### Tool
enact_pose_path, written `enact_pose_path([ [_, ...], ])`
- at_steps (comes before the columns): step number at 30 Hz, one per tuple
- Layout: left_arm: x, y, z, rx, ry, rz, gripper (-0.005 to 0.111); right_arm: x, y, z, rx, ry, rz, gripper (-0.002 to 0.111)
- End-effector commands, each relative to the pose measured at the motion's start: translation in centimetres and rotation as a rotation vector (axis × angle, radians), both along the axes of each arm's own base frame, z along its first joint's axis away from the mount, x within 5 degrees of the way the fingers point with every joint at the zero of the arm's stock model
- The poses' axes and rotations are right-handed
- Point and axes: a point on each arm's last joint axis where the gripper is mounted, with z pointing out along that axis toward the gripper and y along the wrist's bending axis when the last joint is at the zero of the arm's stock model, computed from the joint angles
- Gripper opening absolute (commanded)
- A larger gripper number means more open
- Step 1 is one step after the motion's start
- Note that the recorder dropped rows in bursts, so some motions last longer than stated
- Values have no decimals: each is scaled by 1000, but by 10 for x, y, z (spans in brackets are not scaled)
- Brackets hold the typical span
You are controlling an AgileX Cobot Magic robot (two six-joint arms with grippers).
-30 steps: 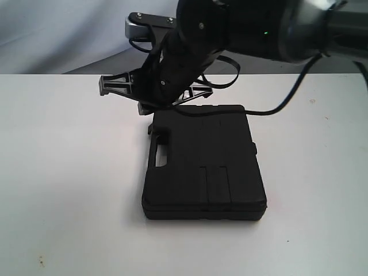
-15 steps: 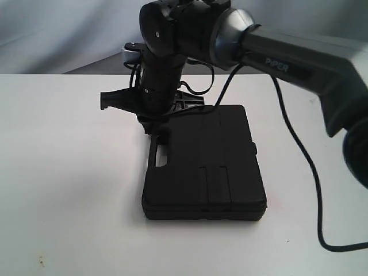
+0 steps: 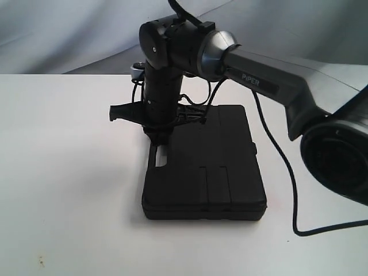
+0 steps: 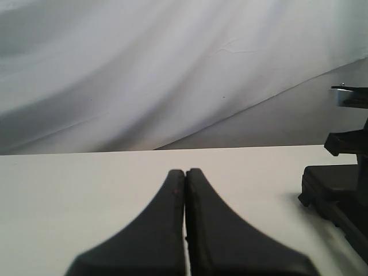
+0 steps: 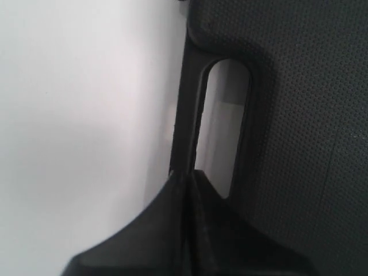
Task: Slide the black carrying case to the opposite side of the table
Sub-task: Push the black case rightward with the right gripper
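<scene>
The black carrying case [image 3: 207, 167] lies flat on the white table [image 3: 69, 172], its handle [image 3: 154, 155] facing left. My right gripper [image 3: 158, 138] has reached across and points straight down at the far end of that handle. In the right wrist view its fingers are shut, and the right gripper [image 5: 185, 175] has its tips still above the thin handle bar [image 5: 187, 103] beside the slot. My left gripper [image 4: 185, 171] is shut on nothing and hovers high over the bare table [image 4: 86, 178], with the case [image 4: 336, 184] off to one side. The exterior view does not show the left gripper.
A black cable [image 3: 287, 190] from the right arm trails over the table to the right of the case. A grey draped backdrop [image 3: 69, 34] hangs behind the table's far edge. Bare white tabletop lies left of and in front of the case.
The right arm has swung round and its wrist has come down over the case's handle. The case itself has not moved.
</scene>
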Motion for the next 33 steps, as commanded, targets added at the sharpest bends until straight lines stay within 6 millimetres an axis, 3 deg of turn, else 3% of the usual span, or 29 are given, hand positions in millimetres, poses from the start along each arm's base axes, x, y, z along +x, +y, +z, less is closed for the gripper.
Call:
enact_pose_path([
  [1,0,0,-1,6,-2,-8,0,4,-4,4,15,6,-3,0],
  [7,0,0,-1,6,-2,-8,0,4,1,5,64,12,2,2],
  [20,0,0,-1,6,-2,-8,0,4,3,1,80,21,-18,46],
  [33,0,0,-1,6,-2,-8,0,9,5,-35,17,40,-28,47],
])
